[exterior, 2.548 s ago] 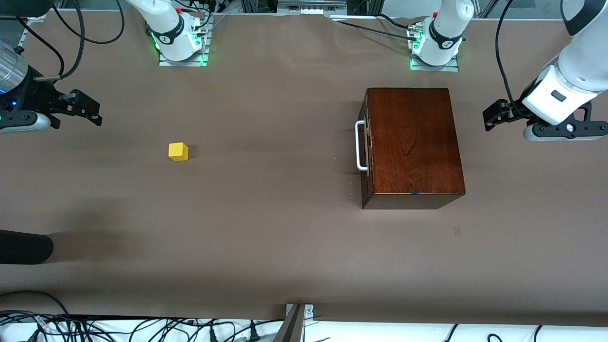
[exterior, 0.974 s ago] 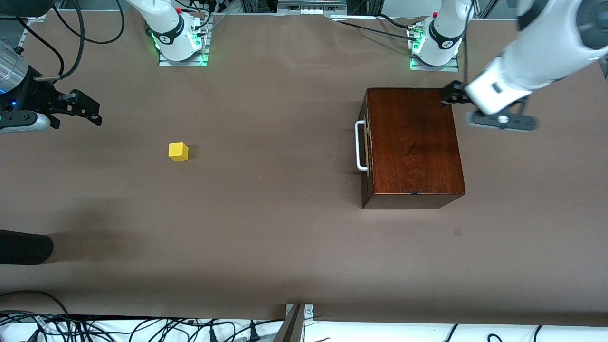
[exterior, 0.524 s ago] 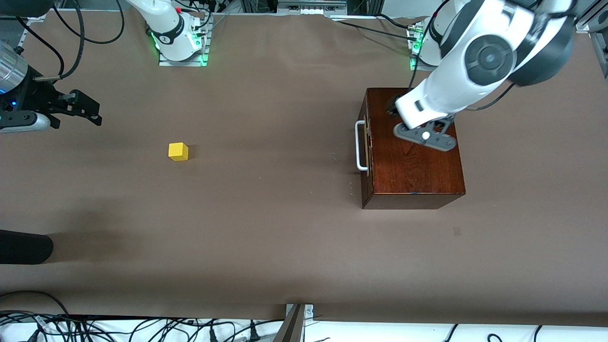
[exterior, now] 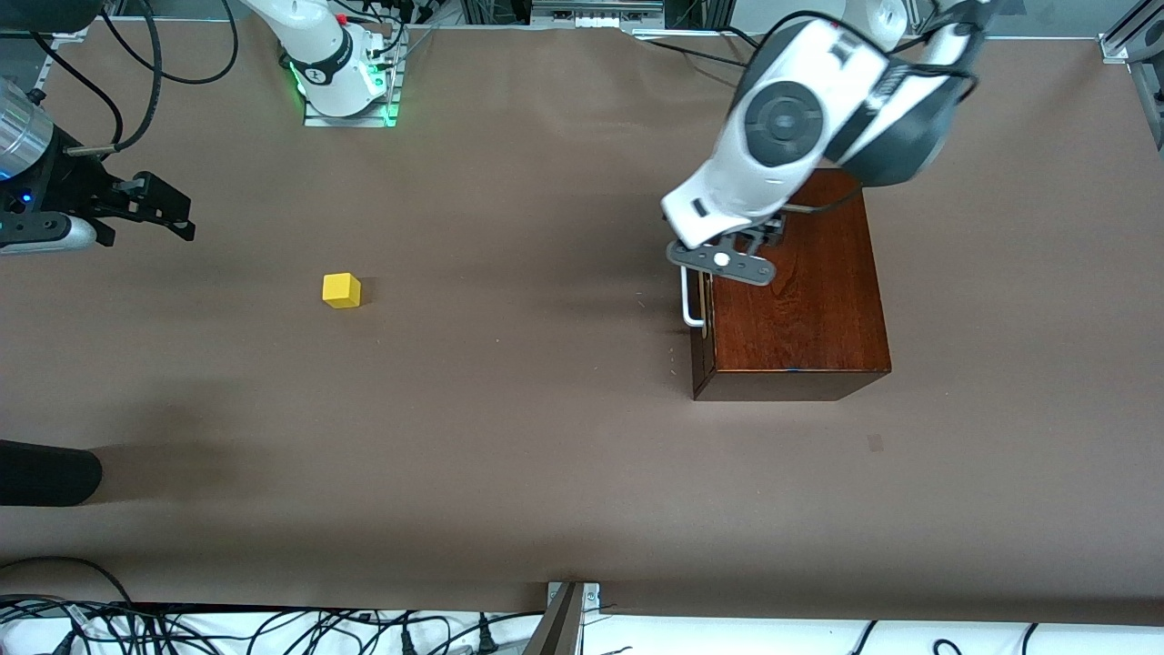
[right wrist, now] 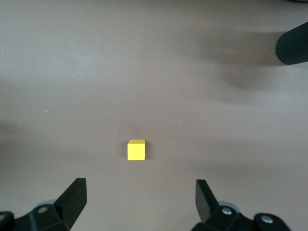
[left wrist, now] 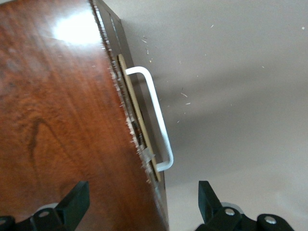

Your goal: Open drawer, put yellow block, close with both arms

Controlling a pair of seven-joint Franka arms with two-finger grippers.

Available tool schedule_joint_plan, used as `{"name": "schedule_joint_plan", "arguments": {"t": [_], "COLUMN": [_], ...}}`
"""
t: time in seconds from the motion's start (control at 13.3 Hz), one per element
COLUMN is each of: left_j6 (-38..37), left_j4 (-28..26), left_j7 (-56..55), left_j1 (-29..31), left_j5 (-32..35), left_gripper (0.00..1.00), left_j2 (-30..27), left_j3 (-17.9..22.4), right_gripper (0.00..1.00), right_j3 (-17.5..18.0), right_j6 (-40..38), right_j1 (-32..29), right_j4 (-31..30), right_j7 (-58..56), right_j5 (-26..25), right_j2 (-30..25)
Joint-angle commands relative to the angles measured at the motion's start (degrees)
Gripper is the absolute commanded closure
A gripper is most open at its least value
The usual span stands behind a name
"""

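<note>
The dark reddish-brown wooden box (exterior: pixel 800 309) stands toward the left arm's end of the table, its drawer shut. The drawer's white bar handle (exterior: pixel 691 307) faces the right arm's end. My left gripper (left wrist: pixel 142 195) hangs open over the box's top edge (left wrist: pixel 57 120), just above the drawer front and the handle (left wrist: pixel 156 120); it holds nothing. In the front view its wrist (exterior: pixel 727 241) hides the fingers. The yellow block (exterior: pixel 341 290) lies on the bare table toward the right arm's end. My right gripper (exterior: pixel 177 214) waits open and empty, with the block (right wrist: pixel 136 150) ahead of its fingers (right wrist: pixel 72 199).
A dark rounded object (exterior: pixel 45 473) juts over the table at the right arm's end, nearer the front camera than the block, and casts a shadow. Both arm bases (exterior: pixel 346 77) stand along the table's farthest edge. Cables (exterior: pixel 273 628) run below the nearest edge.
My left arm has swung from its end of the table across the box top to the drawer-front edge above the handle. The right arm, block and box have not moved.
</note>
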Motion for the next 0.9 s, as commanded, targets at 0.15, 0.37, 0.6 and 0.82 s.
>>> {"name": "schedule_joint_plan", "arguments": {"t": [0.15, 0.37, 0.6, 0.82], "left_j6": [3.06, 4.12, 7.09, 10.53], "left_j4": [1.3, 0.77, -0.8, -3.27], "left_j7": [-11.16, -17.06, -19.44, -20.68], "left_j1": [-6.1, -8.13, -8.48, -8.49], "left_j5": [8.34, 12.12, 13.53, 14.76], "left_gripper": [0.0, 0.0, 0.0, 0.0], "left_j2": [6.54, 8.48, 9.28, 9.8], "left_j3": [0.04, -0.05, -0.05, 0.04], "right_gripper": [0.0, 0.0, 0.0, 0.0], "right_j3": [0.21, 0.21, 0.21, 0.21], "right_j6": [-0.72, -0.72, -0.72, -0.72], "right_j1": [-0.45, -0.45, -0.45, -0.45], "right_j4": [0.76, 0.76, 0.76, 0.76], "right_j7": [-0.35, -0.35, -0.35, -0.35], "right_j5": [0.27, 0.27, 0.27, 0.27], "right_j2": [0.13, 0.13, 0.13, 0.13]}}
